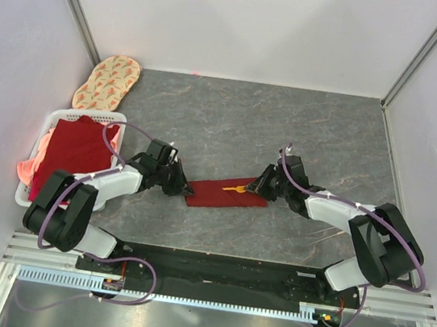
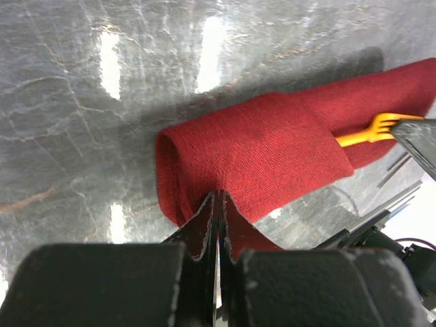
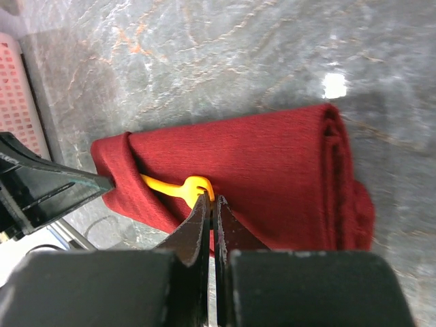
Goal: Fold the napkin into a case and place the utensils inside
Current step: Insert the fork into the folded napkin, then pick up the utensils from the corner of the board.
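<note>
Right, the case (image 1: 218,197) lies in the middle of the surface (image 1: 304,135) between both arms, a maroon layered fold with one gold fork (image 3: 167,187) poking from its pocket; no other cutlery shows. Left end effector (image 2: 218,199) is fully closed, tips at the case's rolled edge; whether any cloth is nipped, can't tell. Right end effector (image 3: 211,199) is closed too, tips meeting right at the fork's exposed end. Pinching it or just nudging? Unclear. That cloth looks thin and soft, quick to slide or unfold, so pin the folded end. The fork looks light, stiff, slick: take its exposed end and slide it flat.
</note>
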